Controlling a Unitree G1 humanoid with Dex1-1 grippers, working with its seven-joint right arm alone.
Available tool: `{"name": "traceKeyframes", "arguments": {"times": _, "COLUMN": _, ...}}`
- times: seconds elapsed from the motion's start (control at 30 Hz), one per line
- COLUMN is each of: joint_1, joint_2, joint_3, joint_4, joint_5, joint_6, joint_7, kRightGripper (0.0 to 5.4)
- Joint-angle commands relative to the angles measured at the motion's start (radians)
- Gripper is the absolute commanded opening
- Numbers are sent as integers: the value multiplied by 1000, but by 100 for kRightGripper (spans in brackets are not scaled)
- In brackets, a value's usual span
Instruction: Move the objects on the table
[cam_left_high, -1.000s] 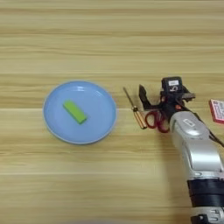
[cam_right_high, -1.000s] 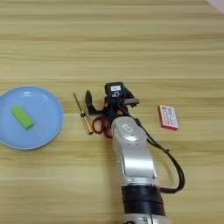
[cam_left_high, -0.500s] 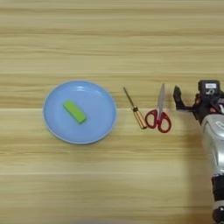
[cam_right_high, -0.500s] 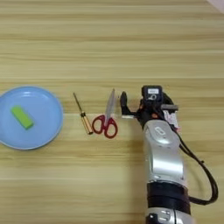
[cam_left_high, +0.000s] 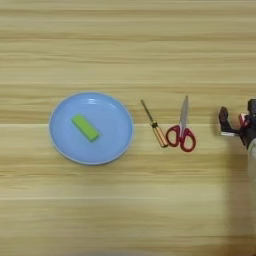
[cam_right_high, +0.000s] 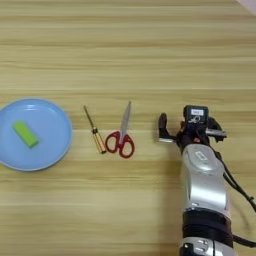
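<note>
A round light-blue plate (cam_left_high: 65, 145) lies left of centre on the table (cam_left_high: 128, 50), with a small green block (cam_left_high: 85, 128) lying in it. Right of the plate lie a thin yellow-handled screwdriver (cam_right_high: 95, 136) and red-handled scissors (cam_right_high: 121, 135), side by side and pointing away from me. My right gripper (cam_right_high: 190, 134) hovers low over the wood a short way right of the scissors, and it is open. One black finger (cam_right_high: 162, 129) stands out on its left. The red-and-white box is hidden, covered by the gripper and forearm.
The silver forearm (cam_right_high: 202, 185) rises from the bottom edge at the right and covers that strip of table. Bare planks stretch across the far half and along the front left.
The gripper has travelled right, from above the scissors and screwdriver to beside them, uncovering the scissors and coming over the spot where the red-and-white box lay. Plate, block, screwdriver and scissors stayed put.
</note>
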Motion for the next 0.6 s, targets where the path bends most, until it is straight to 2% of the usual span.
{"name": "traceKeyframes", "arguments": {"times": 0.03, "joint_1": -46, "joint_2": -63, "joint_3": -18, "joint_4": -5, "joint_5": 11, "joint_6": -11, "joint_7": -2, "kRightGripper": 536}}
{"name": "traceKeyframes", "arguments": {"times": 0.33, "joint_1": -54, "joint_2": -69, "joint_3": -44, "joint_4": 55, "joint_5": 28, "joint_6": 13, "joint_7": -10, "kRightGripper": 536}}
{"name": "traceKeyframes", "arguments": {"times": 0.53, "joint_1": -69, "joint_2": -66, "joint_3": -53, "joint_4": 103, "joint_5": 75, "joint_6": 37, "joint_7": 12, "kRightGripper": 536}}
{"name": "traceKeyframes", "arguments": {"times": 0.6, "joint_1": -75, "joint_2": -66, "joint_3": -52, "joint_4": 131, "joint_5": 91, "joint_6": 44, "joint_7": 24, "kRightGripper": 501}}
